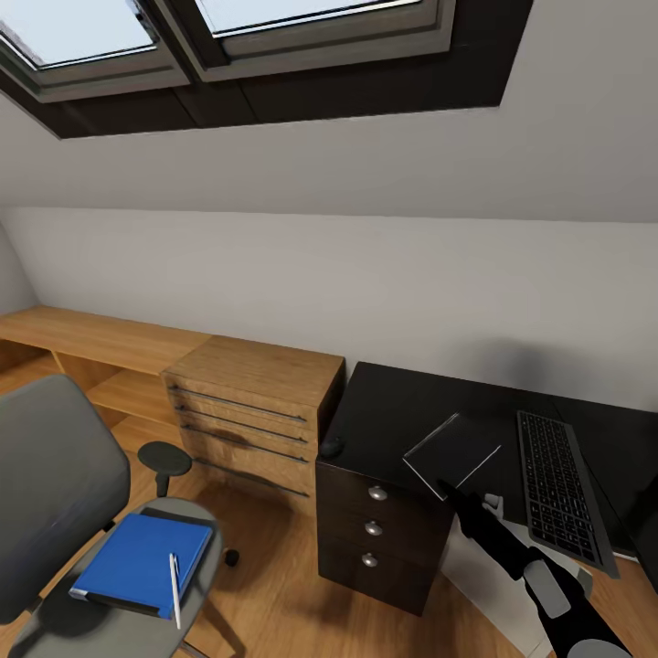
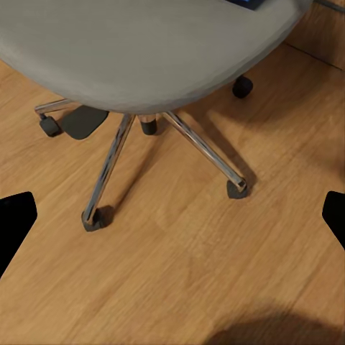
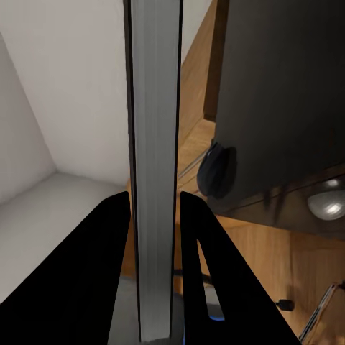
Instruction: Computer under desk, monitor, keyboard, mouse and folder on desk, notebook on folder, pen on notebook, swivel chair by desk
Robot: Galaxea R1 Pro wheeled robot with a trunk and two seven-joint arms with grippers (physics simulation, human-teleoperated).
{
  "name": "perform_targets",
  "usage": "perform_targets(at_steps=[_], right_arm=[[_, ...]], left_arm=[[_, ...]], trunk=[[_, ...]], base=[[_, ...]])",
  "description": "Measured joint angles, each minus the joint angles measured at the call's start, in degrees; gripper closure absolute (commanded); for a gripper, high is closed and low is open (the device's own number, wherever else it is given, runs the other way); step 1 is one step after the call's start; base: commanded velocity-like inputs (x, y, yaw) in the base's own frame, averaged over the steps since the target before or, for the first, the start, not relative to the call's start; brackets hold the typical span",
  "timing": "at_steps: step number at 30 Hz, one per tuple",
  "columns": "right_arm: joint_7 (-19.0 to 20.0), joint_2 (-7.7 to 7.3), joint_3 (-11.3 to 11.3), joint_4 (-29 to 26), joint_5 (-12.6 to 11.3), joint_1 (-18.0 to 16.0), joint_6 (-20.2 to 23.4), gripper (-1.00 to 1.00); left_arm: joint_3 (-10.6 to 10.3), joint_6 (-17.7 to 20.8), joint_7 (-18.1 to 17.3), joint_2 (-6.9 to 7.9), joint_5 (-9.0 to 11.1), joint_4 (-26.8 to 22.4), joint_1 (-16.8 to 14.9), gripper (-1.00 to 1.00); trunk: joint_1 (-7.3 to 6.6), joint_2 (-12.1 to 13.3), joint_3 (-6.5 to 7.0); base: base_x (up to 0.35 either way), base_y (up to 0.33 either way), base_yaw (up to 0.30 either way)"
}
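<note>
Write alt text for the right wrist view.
The right gripper clamps the thin notebook edge-on between its black fingers. Beyond it sit the dark mouse at the black desk's edge and a silver drawer knob.

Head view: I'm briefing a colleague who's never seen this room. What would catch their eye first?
Probably the bright blue folder lying on the swivel chair seat at lower left, a white pen on top of it. Next, the right gripper holding the notebook tilted above the black desk, beside the keyboard.
</note>
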Motion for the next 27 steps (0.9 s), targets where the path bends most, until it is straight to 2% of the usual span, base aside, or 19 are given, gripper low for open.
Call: perform_targets(at_steps=[10,27], right_arm=[[-0.18,0.09,-0.21,0.25,-0.20,0.00,-0.38,1.00],[0.04,0.13,-0.26,0.38,-0.16,0.00,-0.35,1.00]], left_arm=[[0.18,0.22,0.21,-0.10,0.19,0.00,0.01,-1.00],[0.41,1.44,0.35,0.07,0.33,0.00,-0.01,-1.00]], trunk=[[0.00,0.00,0.00],[3.73,-6.81,-3.05]], base=[[0.000,0.000,0.000],[0.000,0.000,0.000]])
